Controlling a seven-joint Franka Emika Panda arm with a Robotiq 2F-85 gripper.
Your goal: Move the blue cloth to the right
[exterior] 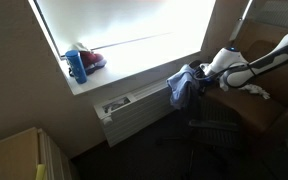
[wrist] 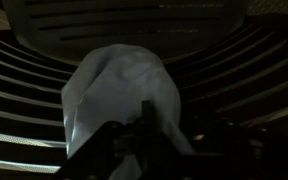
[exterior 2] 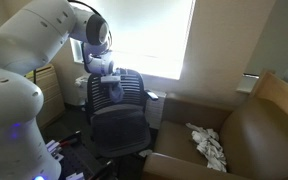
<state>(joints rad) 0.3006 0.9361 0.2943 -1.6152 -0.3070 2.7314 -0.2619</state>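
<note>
Task object: a blue cloth [exterior 2: 112,90], gathered in a bunch and hanging from the gripper [exterior 2: 105,72].
Location: no tabletop shows in any view, so its edges and corners cannot serve as a reference. The cloth hangs at the top of the mesh back of an office chair [exterior 2: 124,125]. It is below the level of the window sill [exterior: 134,68]. It is well apart from the brown armchair [exterior 2: 259,125] and from the white cloth [exterior 2: 209,148] on that seat. Whether it touches the mesh cannot be told.
Gripper state: pinched narrow on the upper folds of the blue cloth; the wrist view shows fabric bulging out beyond the fingers.
Handling (judgement): light, limp and not fragile. It will drape and swing when carried, and could catch on the chair's slats.
Hold point (judgement): a gathered fold near the top, as now, is safer than a single edge, which could slip free.
Long axis: roughly vertical in both exterior views.
Pointing: the free end hangs towards the floor, the gathered end up into the grip.
</note>
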